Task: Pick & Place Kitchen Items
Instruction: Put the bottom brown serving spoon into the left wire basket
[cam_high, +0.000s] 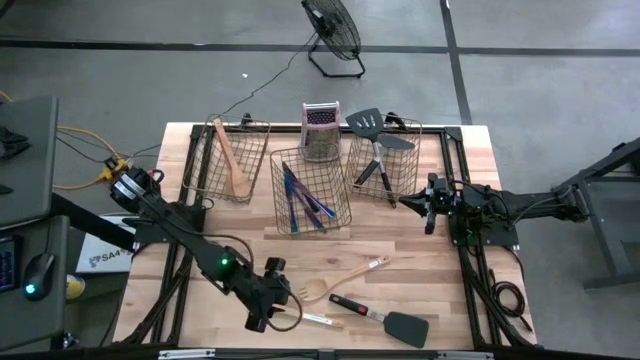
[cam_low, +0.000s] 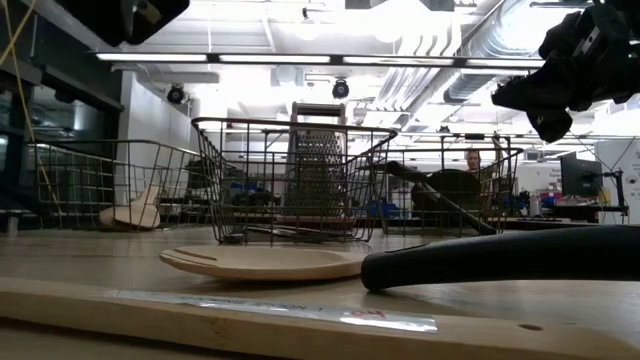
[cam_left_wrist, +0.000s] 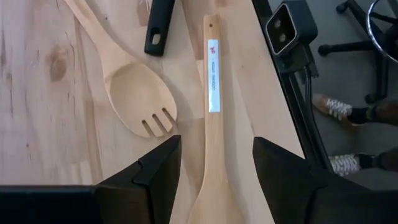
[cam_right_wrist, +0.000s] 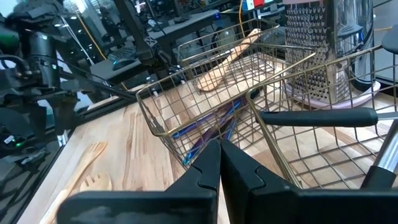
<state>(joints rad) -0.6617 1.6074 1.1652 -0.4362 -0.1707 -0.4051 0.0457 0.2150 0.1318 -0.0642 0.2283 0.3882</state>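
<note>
Three utensils (cam_high: 345, 285) loose on table (cam_high: 440, 260), three baskets (cam_high: 310, 190), one grater (cam_high: 320, 130)

A pale wooden spatula (cam_left_wrist: 212, 118) with a white label on its handle lies flat at the table's near edge; beside it a wooden slotted spoon (cam_high: 340, 279) lies flat, notched bowl toward the left arm, handle angled away; a black spatula (cam_high: 385, 319) with a red-black handle lies just beside them, blade pointing right; a wooden spoon (cam_high: 231, 160) leans in the left wire basket; slim purple-blue cutlery (cam_high: 303, 200) lies slanted in the middle basket; two black spatulas (cam_high: 372, 145) lie tilted in the right basket, blades below the rim.
</note>
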